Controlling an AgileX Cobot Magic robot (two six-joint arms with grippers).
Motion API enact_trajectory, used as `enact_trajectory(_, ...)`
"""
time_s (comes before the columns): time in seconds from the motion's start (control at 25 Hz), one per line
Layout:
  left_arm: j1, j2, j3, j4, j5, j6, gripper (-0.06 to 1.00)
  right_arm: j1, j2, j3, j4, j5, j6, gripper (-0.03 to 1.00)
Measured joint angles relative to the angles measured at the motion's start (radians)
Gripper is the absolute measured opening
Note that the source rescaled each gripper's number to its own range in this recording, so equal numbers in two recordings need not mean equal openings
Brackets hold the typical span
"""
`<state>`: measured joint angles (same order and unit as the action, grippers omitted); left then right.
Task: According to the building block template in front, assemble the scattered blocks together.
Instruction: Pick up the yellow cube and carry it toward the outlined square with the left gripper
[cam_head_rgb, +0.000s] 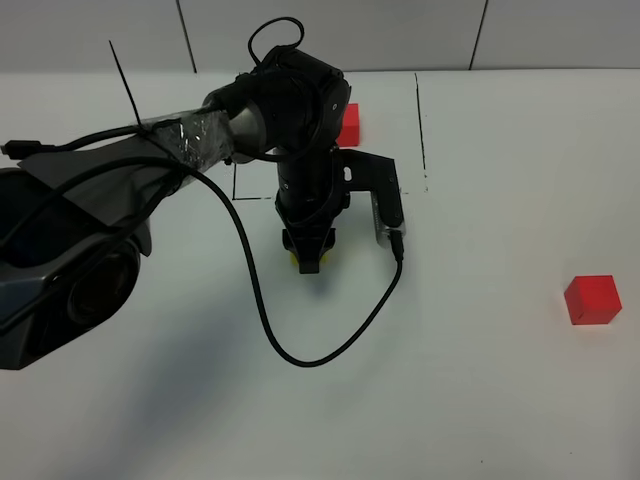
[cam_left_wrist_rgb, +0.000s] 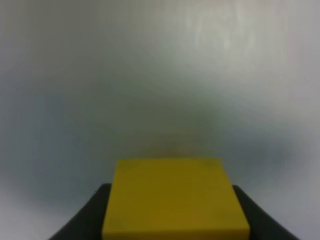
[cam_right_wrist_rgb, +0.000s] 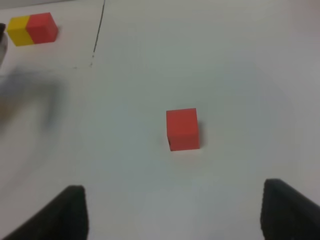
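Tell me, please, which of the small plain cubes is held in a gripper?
The small yellow cube, clamped in the left gripper. The loose red cube sits untouched on the white table, and the joined yellow-red pair lies apart.

White table (cam_head_rgb: 480, 400) fills almost the whole high view: matte, plain, smooth. Its far edge meets a wall (cam_head_rgb: 400, 35) of pale grey panels. Two thin dark seams cut the wall, a left seam (cam_head_rgb: 186, 35) and a right seam (cam_head_rgb: 478, 35), both slightly slanted. Light is even and diffuse, with no hard glare. A soft grey shadow (cam_head_rgb: 170, 400) spreads over the near left of the table. The right side is brighter. In the wrist views the tabletop looks greyer and blurry in places.
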<state>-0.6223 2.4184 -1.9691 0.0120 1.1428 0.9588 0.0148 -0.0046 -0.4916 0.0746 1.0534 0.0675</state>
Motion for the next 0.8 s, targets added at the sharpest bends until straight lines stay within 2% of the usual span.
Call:
enact_trajectory(0.4, -0.001, 0.019, -0.004, -0.052, -0.011, 0.015, 0.0, 0.0, 0.0, 0.0, 0.0, 0.0, 0.0, 0.48)
enact_trajectory(0.8, -0.001, 0.019, -0.005, -0.055, -0.011, 0.016, 0.0, 0.0, 0.0, 0.0, 0.0, 0.0, 0.002, 0.48)
